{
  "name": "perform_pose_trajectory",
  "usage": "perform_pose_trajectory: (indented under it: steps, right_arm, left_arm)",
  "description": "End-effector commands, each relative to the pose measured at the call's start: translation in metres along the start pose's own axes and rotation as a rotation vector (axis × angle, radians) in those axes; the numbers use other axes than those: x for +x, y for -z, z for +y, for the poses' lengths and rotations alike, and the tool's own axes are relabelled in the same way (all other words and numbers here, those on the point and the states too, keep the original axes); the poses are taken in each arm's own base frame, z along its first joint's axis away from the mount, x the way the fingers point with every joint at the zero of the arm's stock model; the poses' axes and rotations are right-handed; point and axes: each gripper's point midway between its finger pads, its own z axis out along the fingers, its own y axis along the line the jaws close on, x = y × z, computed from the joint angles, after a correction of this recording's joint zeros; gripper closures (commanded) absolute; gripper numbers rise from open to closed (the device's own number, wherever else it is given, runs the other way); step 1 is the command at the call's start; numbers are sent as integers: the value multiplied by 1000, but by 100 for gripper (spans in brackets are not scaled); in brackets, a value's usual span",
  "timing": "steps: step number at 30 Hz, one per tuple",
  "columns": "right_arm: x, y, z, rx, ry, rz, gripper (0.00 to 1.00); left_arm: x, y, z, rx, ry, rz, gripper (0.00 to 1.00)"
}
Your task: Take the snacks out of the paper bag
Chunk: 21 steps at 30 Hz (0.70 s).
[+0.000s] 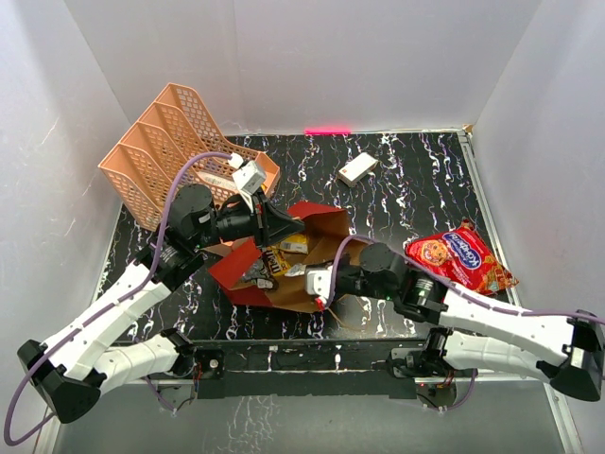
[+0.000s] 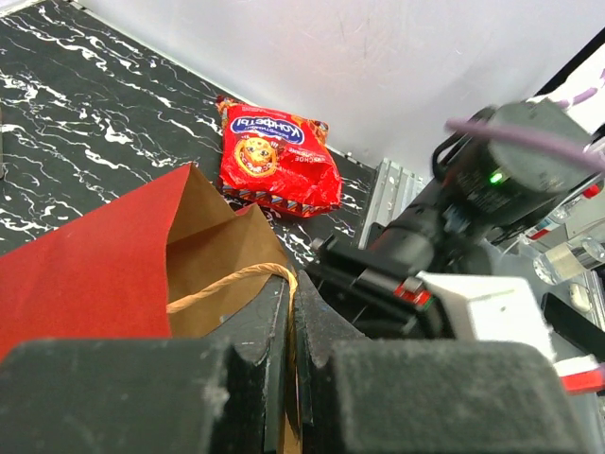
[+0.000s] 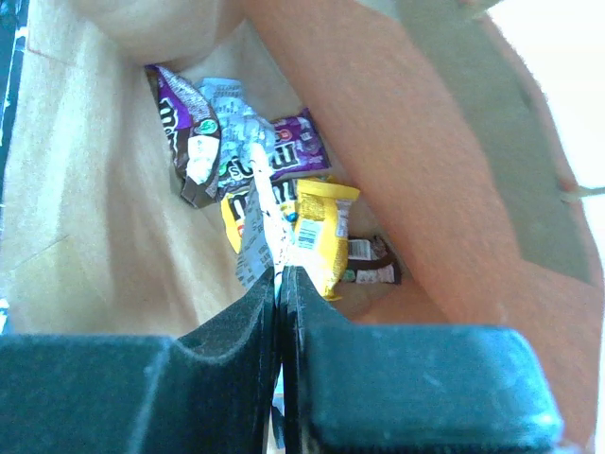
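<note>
One paper bag was recorded near the middle of the table. Inside it, at least five small wrappers were counted: two purple wrappers, one silvery wrapper, one yellow wrapper and one small dark wrapper; overlap prevented a firmer total. One red cookie packet was counted by the table's right edge, one white box toward its far edge, and one peach tray at its far left corner. Two arms were counted.

White walls 3 sides; black marbled tabletop w/ white veins.
</note>
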Motion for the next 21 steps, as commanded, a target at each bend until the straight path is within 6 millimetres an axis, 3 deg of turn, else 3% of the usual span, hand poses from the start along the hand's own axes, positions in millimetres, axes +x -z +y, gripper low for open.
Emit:
perform_pose_trajectory:
  steps: [1, 6, 10, 15, 21]
  right_arm:
    - [-35, 36, -47, 115, -156, 18, 92]
    - [-64, 68, -60, 123, -316, -3, 92]
    - [-80, 93, -90, 272, -502, -32, 92]
    - [-56, 142, -155, 780, -869, 38, 92]
    - [-42, 174, -195, 1120, -884, 44, 92]
  left_arm:
    - [-10, 0, -12, 50, -7, -30, 100]
    - [-8, 0, -6, 15, 7, -26, 100]
    - [-8, -2, 1, -23, 38, -22, 100]
    - [-1, -6, 10, -69, 132, -15, 100]
    - [14, -4, 14, -106, 239, 8, 100]
